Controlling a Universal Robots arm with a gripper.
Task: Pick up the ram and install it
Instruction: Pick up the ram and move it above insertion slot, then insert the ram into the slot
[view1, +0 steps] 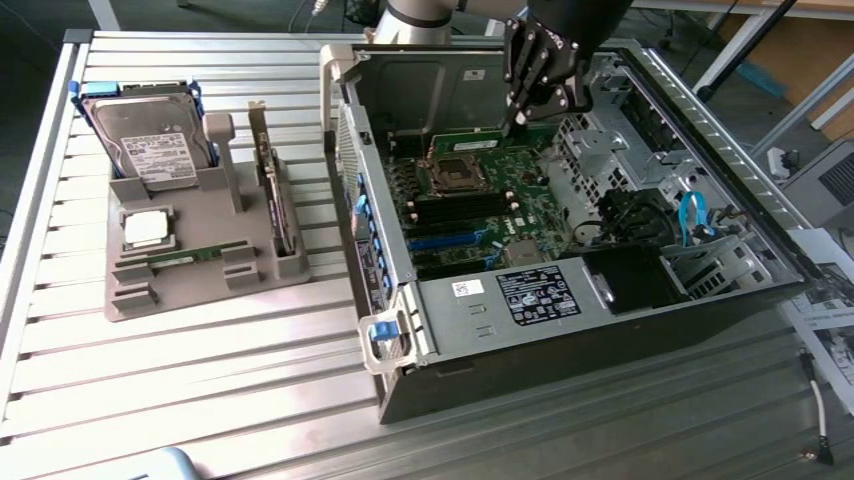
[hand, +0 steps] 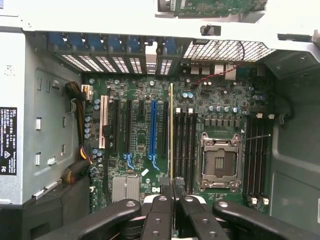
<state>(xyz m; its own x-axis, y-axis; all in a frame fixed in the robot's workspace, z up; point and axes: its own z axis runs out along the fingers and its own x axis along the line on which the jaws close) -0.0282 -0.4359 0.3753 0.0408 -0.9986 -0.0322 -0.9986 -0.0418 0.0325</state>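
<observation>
One gripper (view1: 518, 118) (hand: 172, 192) reaches down into one open computer case (view1: 427, 80), its two fingers (hand: 161, 207) closed on one ram (view1: 461, 131) (hand: 171, 130). The thin green stick is held on edge over the motherboard (view1: 527, 200) (hand: 225, 100). It sits near the processor socket (view1: 458, 172) (hand: 218, 162) and runs parallel to the long slots there. Whether its lower edge touches the board or a slot cannot be told. The single socket is empty, with its metal frame around it. Two banks of black memory slots flank it, one (hand: 185, 145) on the ram's side and one (hand: 255, 150) on the opposite side, and no stick is seated in either. Past the ram, farther from the socket, lie one blue expansion slot (hand: 153, 127) and one white slot (hand: 104, 125), with black slots between them. Well apart from the socket, outside the case on the exterior view's left, one grey holder (view1: 200, 290) rests on the slatted metal table (view1: 200, 400). The holder carries one hard drive (view1: 158, 150) propped at its far end, one square silver processor chip (view1: 147, 228) lying flat in a pocket, and one dark expansion card (view1: 274, 190) standing on edge along the side nearest the socket.
</observation>
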